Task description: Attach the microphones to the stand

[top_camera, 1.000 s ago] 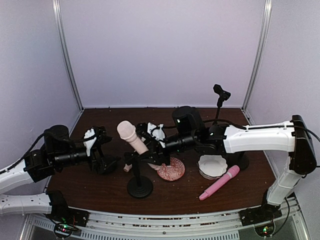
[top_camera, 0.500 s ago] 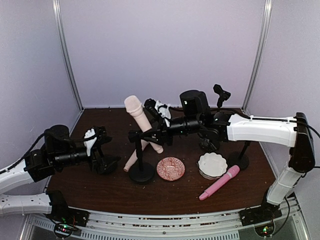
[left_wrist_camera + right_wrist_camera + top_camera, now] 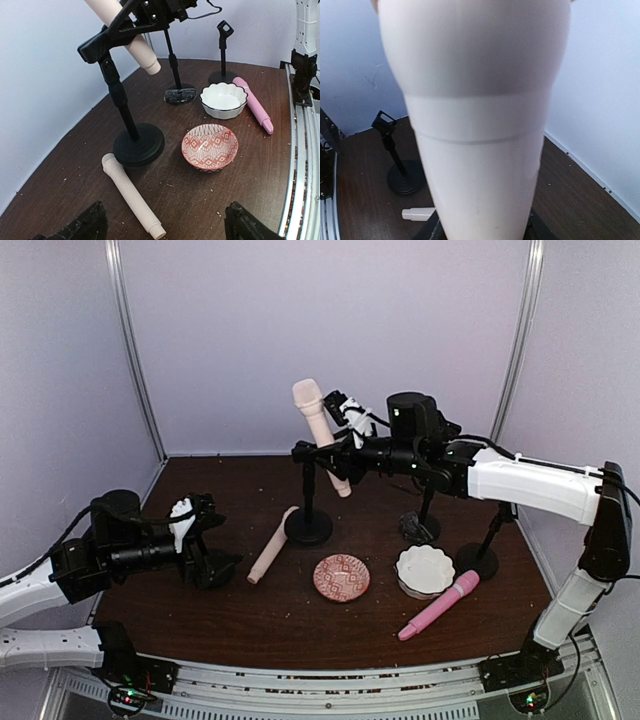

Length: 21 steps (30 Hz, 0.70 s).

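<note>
Since last look, black desk stand (image 3: 307, 502) moved from 6 toward 12 o'clock, pale peach-cream plastic microphone (image 3: 318, 425) clipped in. The right gripper (image 3: 345, 430) is part-closed on it. The left gripper (image 3: 200, 540), 9 o'clock, gapes empty; judged one of three mounted.

Cropped by the top edge of the left wrist view, above the clip of the loaded stand (image 3: 139, 145): the body of the cream microphone (image 3: 145, 57), with only two dark, blurred fingertips (image 3: 90, 223) of the left gripper (image 3: 165, 225) showing along the bottom edge, nearer than the stand's base. Filling the right wrist view out of focus, that same microphone, head and tail both cut off, screening the fingers of the right gripper (image 3: 340, 440) and nearly all of the loaded stand. From above, right of the loaded stand, upper poles of a second stand (image 3: 421, 528) and a third stand (image 3: 478, 562) lost behind the right arm (image 3: 520, 485).
</note>
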Each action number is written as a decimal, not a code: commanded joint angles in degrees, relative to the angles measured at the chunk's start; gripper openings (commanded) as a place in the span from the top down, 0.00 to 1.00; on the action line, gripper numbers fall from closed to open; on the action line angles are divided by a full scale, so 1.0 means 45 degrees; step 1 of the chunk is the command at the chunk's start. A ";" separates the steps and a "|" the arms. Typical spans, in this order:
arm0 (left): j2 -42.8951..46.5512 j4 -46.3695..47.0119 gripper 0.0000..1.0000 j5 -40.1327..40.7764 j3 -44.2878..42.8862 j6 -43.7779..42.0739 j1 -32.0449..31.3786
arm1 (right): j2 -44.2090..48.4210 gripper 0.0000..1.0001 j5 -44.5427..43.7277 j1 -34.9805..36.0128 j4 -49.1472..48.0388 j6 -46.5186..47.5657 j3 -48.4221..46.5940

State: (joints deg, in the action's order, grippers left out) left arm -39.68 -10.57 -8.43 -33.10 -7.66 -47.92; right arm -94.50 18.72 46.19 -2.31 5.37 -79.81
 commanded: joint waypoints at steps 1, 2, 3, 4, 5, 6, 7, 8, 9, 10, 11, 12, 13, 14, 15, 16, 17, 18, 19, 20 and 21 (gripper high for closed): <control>-0.0068 0.0405 0.17 -0.0227 0.0051 -0.0118 0.0102 | 0.0369 0.80 -0.1993 -0.0383 -0.1224 -0.0210 -0.0640; -0.0086 0.0414 0.17 -0.0219 0.0056 -0.0110 0.0102 | 0.0211 0.80 -0.2363 -0.0512 -0.1305 -0.0315 -0.0601; -0.0088 0.0415 0.17 -0.0235 0.0052 -0.0094 0.0102 | 0.0125 0.80 -0.2559 -0.0648 -0.1490 -0.0455 -0.0504; -0.0083 0.0395 0.17 -0.0229 0.0056 -0.0075 0.0102 | 0.0046 0.80 -0.2668 -0.0799 -0.1764 -0.0610 -0.0330; -0.0102 0.0386 0.17 -0.0236 0.0052 -0.0060 0.0102 | -0.0035 0.80 -0.2738 -0.0943 -0.2062 -0.0797 -0.0165; -0.0107 0.0384 0.17 -0.0249 0.0051 -0.0051 0.0102 | -0.0104 0.80 -0.2803 -0.1053 -0.2307 -0.0940 0.0027; -0.0108 0.0391 0.17 -0.0265 0.0051 -0.0035 0.0093 | -0.0171 0.81 -0.2865 -0.1157 -0.2506 -0.1046 0.0231; -0.0117 0.0395 0.17 -0.0275 0.0061 -0.0036 0.0101 | -0.0236 0.80 -0.2953 -0.1222 -0.2658 -0.1118 0.0335; -0.0136 0.0395 0.17 -0.0283 0.0067 -0.0036 0.0092 | -0.0317 0.81 -0.3006 -0.1271 -0.2787 -0.1149 0.0426; -0.0160 0.0405 0.17 -0.0284 0.0053 -0.0036 0.0102 | -0.0400 0.80 -0.3042 -0.1295 -0.2869 -0.1168 0.0484; -0.0192 0.0414 0.17 -0.0279 0.0054 -0.0036 0.0092 | -0.0516 0.80 -0.3036 -0.1300 -0.2884 -0.1199 0.0491; -0.0216 0.0410 0.17 -0.0264 0.0052 -0.0026 0.0101 | -0.0625 0.80 -0.3041 -0.1335 -0.2871 -0.1225 0.0487; -0.0251 0.0414 0.17 -0.0260 0.0034 -0.0035 0.0102 | -0.0734 0.80 -0.3061 -0.1339 -0.2867 -0.1272 0.0509; -0.0294 0.0415 0.17 -0.0262 0.0035 -0.0036 0.0097 | -0.0819 0.80 -0.3083 -0.1340 -0.2847 -0.1329 0.0509; -0.0329 0.0400 0.17 -0.0274 0.0018 -0.0031 0.0102 | -0.0917 0.80 -0.3093 -0.1345 -0.2847 -0.1376 0.0536; -0.0355 0.0396 0.17 -0.0278 0.0023 -0.0025 0.0102 | -0.0988 0.80 -0.3150 -0.1340 -0.2874 -0.1423 0.0574; -0.0366 0.0395 0.17 -0.0279 0.0021 -0.0035 0.0095 | -0.1051 0.80 -0.3236 -0.1332 -0.2931 -0.1451 0.0642; -0.0379 0.0400 0.17 -0.0286 0.0013 -0.0036 0.0097 | -0.1097 0.80 -0.3285 -0.1339 -0.2999 -0.1479 0.0714; -0.0398 0.0413 0.17 -0.0285 0.0012 -0.0036 0.0099 | -0.1140 0.79 -0.3299 -0.1344 -0.3064 -0.1494 0.0789; -0.0415 0.0415 0.17 -0.0289 0.0012 -0.0036 0.0102 | -0.1192 0.79 -0.3300 -0.1357 -0.3111 -0.1513 0.0859; -0.0434 0.0415 0.17 -0.0283 0.0015 -0.0036 0.0102 | -0.1237 0.79 -0.3301 -0.1359 -0.3136 -0.1533 0.0902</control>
State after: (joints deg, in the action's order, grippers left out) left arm -41.39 -10.61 -9.02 -33.10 -7.64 -47.92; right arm -100.53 5.17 40.10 -8.73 -0.12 -76.18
